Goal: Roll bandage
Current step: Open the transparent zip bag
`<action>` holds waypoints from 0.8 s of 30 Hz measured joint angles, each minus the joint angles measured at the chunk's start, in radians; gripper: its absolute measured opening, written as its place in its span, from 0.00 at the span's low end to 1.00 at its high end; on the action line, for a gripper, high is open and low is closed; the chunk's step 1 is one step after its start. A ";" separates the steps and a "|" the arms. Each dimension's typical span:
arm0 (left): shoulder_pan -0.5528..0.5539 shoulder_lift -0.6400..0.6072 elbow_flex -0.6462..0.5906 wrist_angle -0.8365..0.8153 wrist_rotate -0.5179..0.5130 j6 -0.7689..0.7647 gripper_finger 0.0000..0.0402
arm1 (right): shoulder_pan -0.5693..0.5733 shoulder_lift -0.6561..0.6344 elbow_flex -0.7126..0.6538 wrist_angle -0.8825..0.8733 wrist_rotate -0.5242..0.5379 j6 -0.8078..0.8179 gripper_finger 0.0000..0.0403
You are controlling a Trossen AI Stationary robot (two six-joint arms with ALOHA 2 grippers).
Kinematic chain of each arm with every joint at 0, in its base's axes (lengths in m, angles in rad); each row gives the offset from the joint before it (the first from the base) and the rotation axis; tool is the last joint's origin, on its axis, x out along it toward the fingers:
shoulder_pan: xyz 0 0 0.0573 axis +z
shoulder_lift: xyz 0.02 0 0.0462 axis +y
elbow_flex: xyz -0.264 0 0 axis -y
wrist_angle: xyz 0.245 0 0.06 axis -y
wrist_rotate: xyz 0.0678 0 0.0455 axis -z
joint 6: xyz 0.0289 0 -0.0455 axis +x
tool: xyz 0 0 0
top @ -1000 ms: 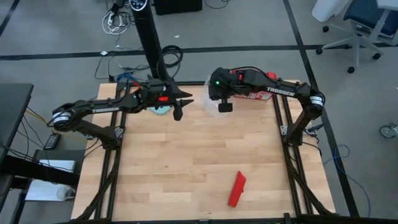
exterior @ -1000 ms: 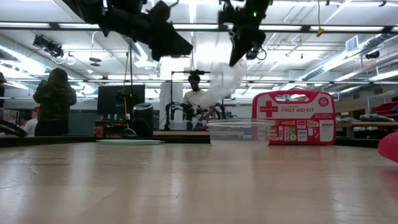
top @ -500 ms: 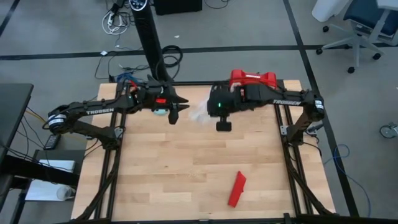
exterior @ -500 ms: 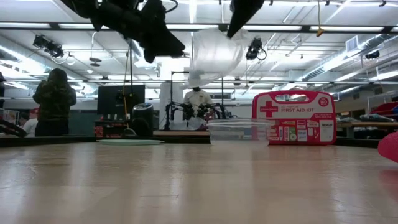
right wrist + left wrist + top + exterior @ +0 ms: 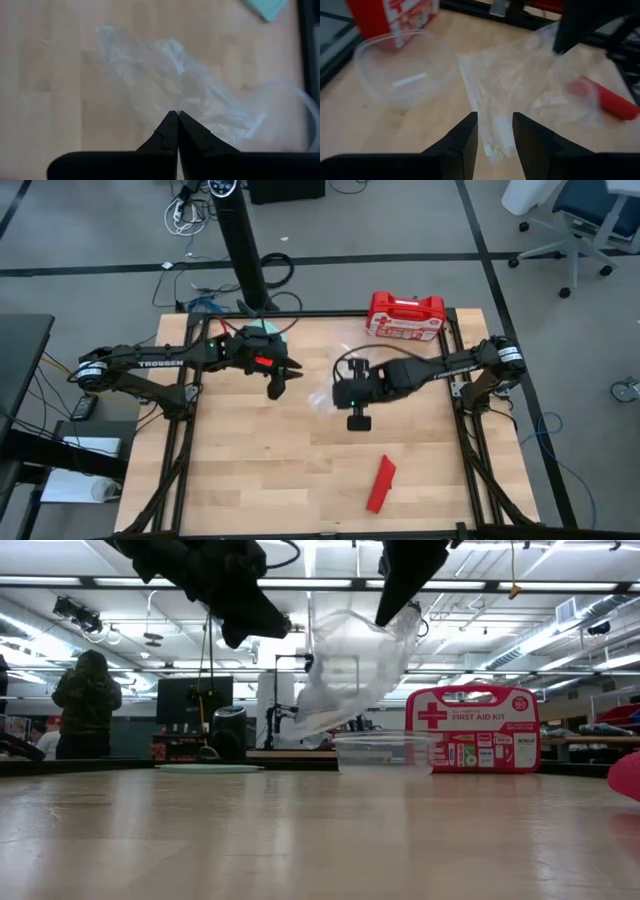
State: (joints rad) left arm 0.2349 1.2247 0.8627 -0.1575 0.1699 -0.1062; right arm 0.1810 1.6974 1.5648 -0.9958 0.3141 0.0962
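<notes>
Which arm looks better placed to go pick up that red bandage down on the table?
Probably the left. The left gripper is open and empty, while the right gripper, though nearer the bandage, is shut on a clear plastic bag hanging above the table, so it would have to put that down first.

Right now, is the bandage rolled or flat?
Rolled: the bandage lies as a thick roll on the table, away from both arms.
</notes>
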 joint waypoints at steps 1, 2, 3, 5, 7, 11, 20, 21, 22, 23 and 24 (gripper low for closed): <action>-0.016 0.000 0.000 -0.004 0.000 -0.002 0.32 | 0.011 0.000 -0.023 0.029 0.000 0.008 0.00; -0.032 0.000 0.000 -0.017 0.000 -0.003 0.32 | 0.019 -0.001 -0.050 0.057 -0.001 0.017 0.00; -0.048 0.000 0.000 -0.038 0.000 -0.004 0.32 | 0.027 -0.001 -0.083 0.091 -0.001 0.026 0.00; -0.076 0.000 0.000 -0.073 0.000 -0.006 0.32 | 0.040 0.000 -0.144 0.173 -0.012 0.040 0.00; -0.101 0.005 0.000 -0.110 -0.001 -0.019 0.32 | 0.051 -0.001 -0.207 0.285 -0.058 0.042 0.00; -0.148 0.029 -0.028 -0.091 -0.031 -0.064 0.32 | 0.068 0.000 -0.338 0.473 -0.162 0.076 0.00; -0.213 0.055 -0.167 0.043 -0.106 -0.117 0.32 | 0.092 0.000 -0.443 0.538 -0.286 0.135 0.00; -0.217 0.055 -0.179 0.062 -0.103 -0.134 0.32 | 0.094 0.000 -0.443 0.538 -0.289 0.129 0.00; -0.219 0.055 -0.190 0.080 -0.096 -0.145 0.32 | 0.095 0.000 -0.444 0.537 -0.292 0.126 0.00; -0.221 0.054 -0.202 0.094 -0.086 -0.163 0.32 | 0.095 0.000 -0.444 0.540 -0.292 0.122 0.00; -0.223 0.054 -0.211 0.101 -0.071 -0.182 0.32 | 0.094 0.001 -0.444 0.541 -0.292 0.121 0.01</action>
State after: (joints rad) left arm 0.0120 1.2785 0.6513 -0.0562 0.0985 -0.2879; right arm 0.2749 1.6980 1.1210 -0.4548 0.0220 0.2176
